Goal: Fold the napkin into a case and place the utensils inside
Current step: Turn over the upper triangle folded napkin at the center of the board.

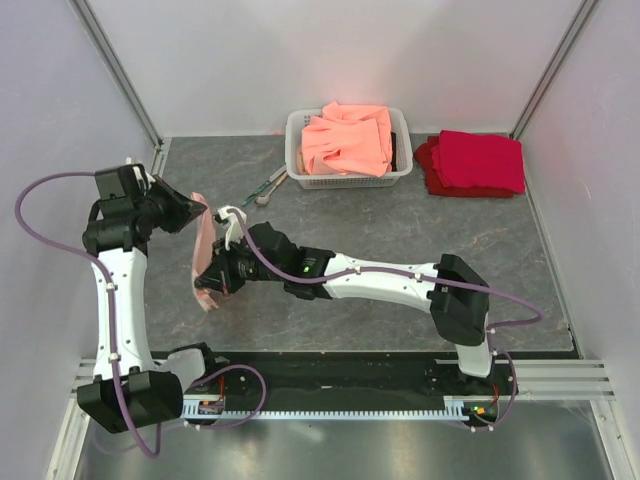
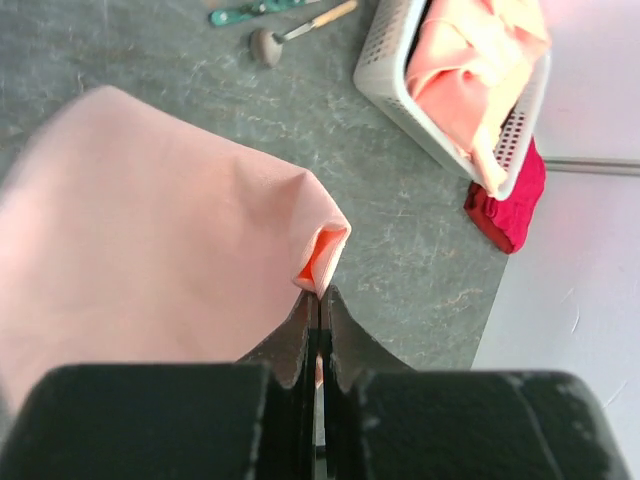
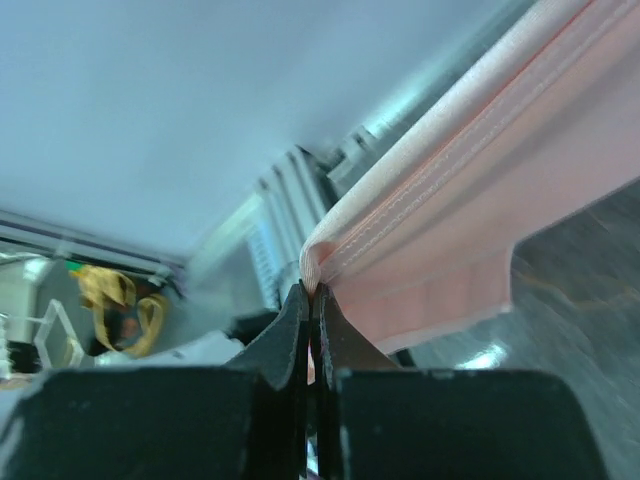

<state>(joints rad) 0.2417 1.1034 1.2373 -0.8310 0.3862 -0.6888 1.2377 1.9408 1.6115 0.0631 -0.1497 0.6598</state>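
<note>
The pale-pink napkin (image 1: 205, 250) hangs folded between my two grippers, lifted off the table at the left. My left gripper (image 1: 203, 211) is shut on its far corner; in the left wrist view the napkin (image 2: 150, 240) spreads to the left of the left gripper (image 2: 320, 296). My right gripper (image 1: 212, 282) is shut on its near corner, with the hemmed edge (image 3: 450, 190) running up to the right from the right gripper (image 3: 314, 292). The utensils (image 1: 266, 187), a spoon (image 2: 268, 44) and a teal-handled piece (image 2: 245, 13), lie on the table next to the basket.
A white basket (image 1: 300, 165) heaped with orange-salmon cloths (image 1: 350, 138) stands at the back; it also shows in the left wrist view (image 2: 400, 90). Folded deep red cloths (image 1: 478, 163) lie to its right. White walls close in the table at left, back and right.
</note>
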